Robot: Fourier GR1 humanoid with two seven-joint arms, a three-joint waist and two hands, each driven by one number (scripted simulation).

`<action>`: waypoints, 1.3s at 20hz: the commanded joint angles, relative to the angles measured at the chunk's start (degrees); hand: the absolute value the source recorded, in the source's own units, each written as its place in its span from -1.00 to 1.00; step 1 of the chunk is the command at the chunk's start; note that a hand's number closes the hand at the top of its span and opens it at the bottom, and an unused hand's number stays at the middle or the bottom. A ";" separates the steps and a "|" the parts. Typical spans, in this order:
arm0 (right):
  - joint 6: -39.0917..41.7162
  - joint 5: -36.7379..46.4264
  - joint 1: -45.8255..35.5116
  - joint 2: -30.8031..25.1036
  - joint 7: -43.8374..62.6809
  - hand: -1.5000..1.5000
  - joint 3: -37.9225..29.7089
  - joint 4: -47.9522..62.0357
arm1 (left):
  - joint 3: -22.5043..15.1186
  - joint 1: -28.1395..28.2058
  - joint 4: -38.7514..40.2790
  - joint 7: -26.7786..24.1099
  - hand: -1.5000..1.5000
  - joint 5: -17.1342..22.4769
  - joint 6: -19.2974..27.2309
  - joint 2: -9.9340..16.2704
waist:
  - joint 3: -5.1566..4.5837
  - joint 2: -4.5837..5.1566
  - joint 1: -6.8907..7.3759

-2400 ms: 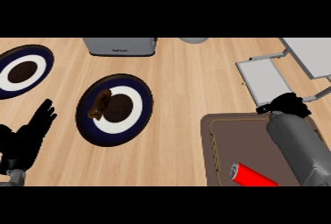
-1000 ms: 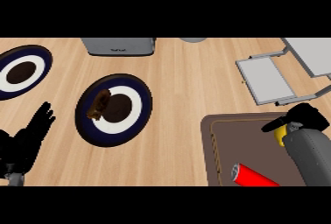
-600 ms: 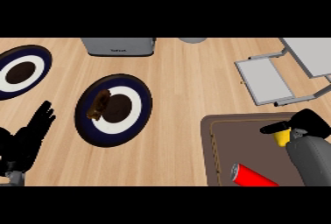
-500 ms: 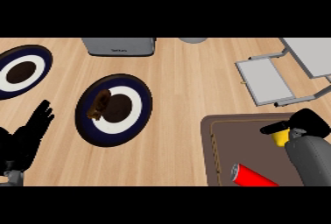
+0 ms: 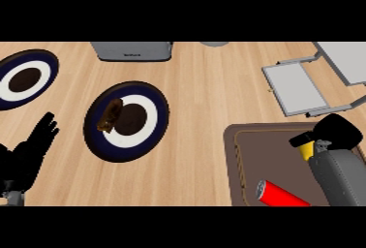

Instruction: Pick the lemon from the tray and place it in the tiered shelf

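compared with 2.4 s earlier, the right hand point(image 5: 336, 131) had moved down over the tray point(image 5: 239, 167) and curled round the lemon point(image 5: 307, 151), partly hidden. the tiered shelf point(image 5: 297, 89) lay apart. left hand point(image 5: 28, 152) rested open at the tabletop's point(image 5: 207, 92) lower left. no writing was legible.

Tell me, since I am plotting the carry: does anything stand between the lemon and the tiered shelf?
Nothing visible does. The right hand is curled over the lemon at the tray's far right. The tiered shelf lies just beyond the tray, with only bare counter between. The red can lies nearer the robot, off that path.
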 commanded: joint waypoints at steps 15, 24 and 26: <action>-15.71 13.45 -41.11 14.33 13.63 1.00 -11.27 16.83 | -1.81 -4.48 0.38 1.49 0.00 -2.01 0.44 -2.55 | 0.20 0.79 2.41; -17.96 23.70 -50.34 16.04 17.43 1.00 -15.31 12.43 | -0.21 -3.92 1.31 2.08 0.00 -1.16 -1.20 -1.24 | 0.14 0.42 1.12; -17.38 26.45 -50.83 17.20 18.11 1.00 -15.25 11.95 | -0.58 -1.75 1.19 0.04 0.00 -2.26 0.03 -2.66 | 0.13 0.30 1.05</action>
